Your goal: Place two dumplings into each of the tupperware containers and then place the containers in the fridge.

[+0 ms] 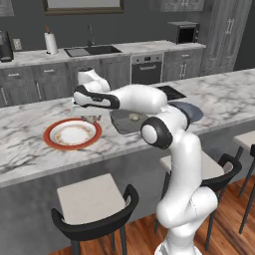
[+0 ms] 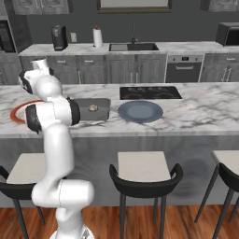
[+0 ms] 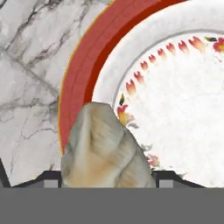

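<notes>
In the hand view the fingertips (image 3: 52, 178) were mostly cut off at the bottom edge, so their contact with the dumpling (image 3: 105, 148) between them was hard to make out; whether the gripper (image 3: 105, 179) held it I could not tell. The dumpling sat low and centre, over the red rim of the plate (image 3: 83, 74). In the left base view, a container (image 1: 127, 121) at centre held another dumpling (image 1: 134, 117).

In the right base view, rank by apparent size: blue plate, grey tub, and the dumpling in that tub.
1. Blue plate and grey tub: too close to rank, since the arm hides the tub's left end.
2. Dumpling: by far the smallest, a small lump inside the tub.
</notes>
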You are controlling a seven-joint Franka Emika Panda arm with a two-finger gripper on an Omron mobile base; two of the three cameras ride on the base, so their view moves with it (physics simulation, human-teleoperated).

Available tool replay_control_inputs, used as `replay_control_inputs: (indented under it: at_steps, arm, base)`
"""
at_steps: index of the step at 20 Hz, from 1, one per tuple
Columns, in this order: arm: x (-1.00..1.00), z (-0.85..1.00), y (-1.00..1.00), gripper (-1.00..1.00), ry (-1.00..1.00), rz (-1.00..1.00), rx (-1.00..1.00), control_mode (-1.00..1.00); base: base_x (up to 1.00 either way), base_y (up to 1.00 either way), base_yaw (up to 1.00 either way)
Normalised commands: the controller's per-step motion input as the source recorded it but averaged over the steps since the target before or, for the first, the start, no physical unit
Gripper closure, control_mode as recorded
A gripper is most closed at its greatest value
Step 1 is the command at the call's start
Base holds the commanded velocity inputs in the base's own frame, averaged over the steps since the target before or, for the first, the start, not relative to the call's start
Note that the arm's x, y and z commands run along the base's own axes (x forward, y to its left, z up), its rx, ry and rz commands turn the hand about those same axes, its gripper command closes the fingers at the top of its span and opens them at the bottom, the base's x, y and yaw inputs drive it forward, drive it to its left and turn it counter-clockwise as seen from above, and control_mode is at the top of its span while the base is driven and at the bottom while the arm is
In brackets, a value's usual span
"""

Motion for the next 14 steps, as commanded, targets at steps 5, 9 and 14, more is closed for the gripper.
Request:
replay_control_inputs:
  at_steps: [5, 9, 14]
  arm:
    - [-0.77, 0.81, -0.88, 1.0, -0.02, -0.37, 0.06, -1.0]
    - [-0.86, 0.07, -0.66, 1.0, -0.3, -0.33, 0.04, -1.0]
    - [-0.87, 0.0, -0.86, 1.0, -0.47, -0.16, 0.26, -1.0]
  base:
    - [0.0, 0.0, 0.0]
    - [0.0, 0.0, 0.0]
    - [0.0, 0.0, 0.0]
